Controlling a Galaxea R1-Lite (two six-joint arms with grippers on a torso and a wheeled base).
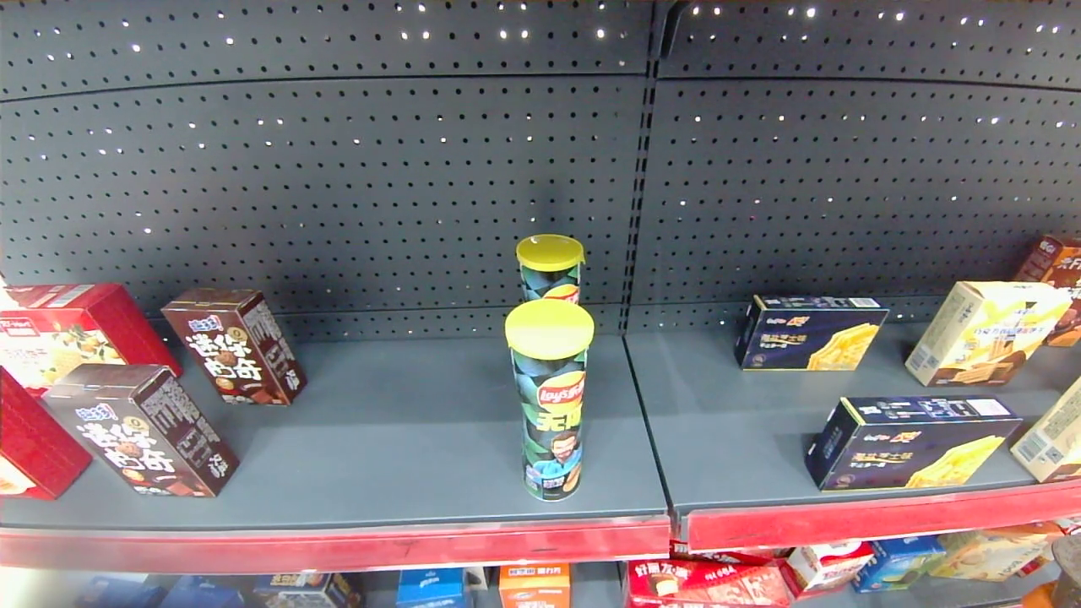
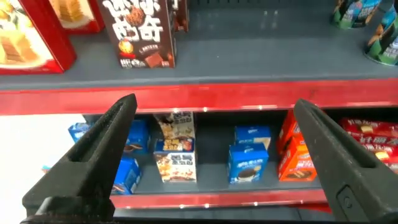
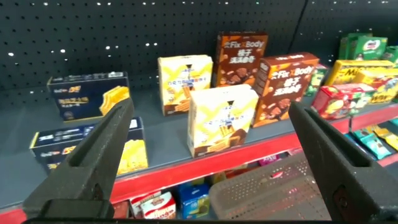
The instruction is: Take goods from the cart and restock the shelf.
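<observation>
Jaws stand wide and empty on both arms. The left gripper is level with the red edge of the shelf, while the right gripper faces yellow boxes from above a mesh basket. Mid-shelf, a front can stands upright, with a rear can just behind it.

Head view close, angled down onto the shelf, left wrist view low by its left front edge, right wrist view facing its right end, both overlapping the head view.
</observation>
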